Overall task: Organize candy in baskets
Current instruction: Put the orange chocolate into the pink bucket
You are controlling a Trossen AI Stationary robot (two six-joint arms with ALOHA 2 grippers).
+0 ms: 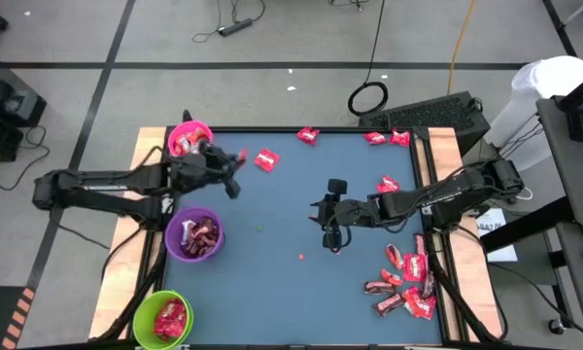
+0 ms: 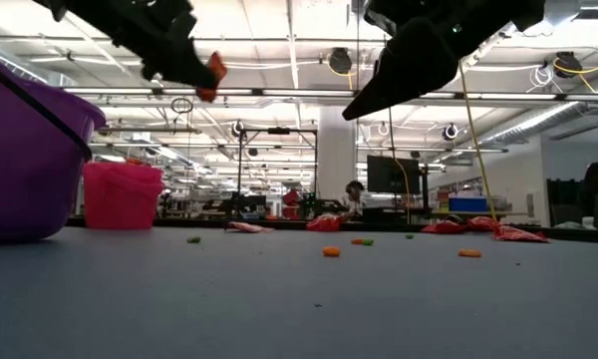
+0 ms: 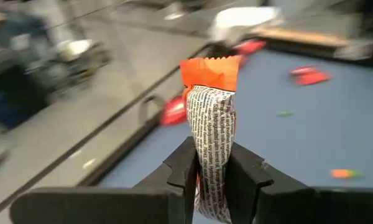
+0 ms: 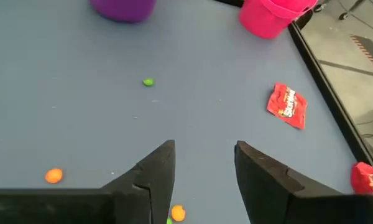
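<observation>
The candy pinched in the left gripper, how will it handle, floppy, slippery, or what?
The candy stands upright above the left gripper's fingers without drooping, so it is probably fairly stiff and light. Its crinkled wrapper looks glossy, so it may slip in a loose pinch.

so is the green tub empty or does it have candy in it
Not empty: the high view shows red candy lying inside the green tub.

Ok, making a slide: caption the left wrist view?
Left gripper shut on an orange-topped, white printed candy wrapper, held upright above the blue table.
</observation>
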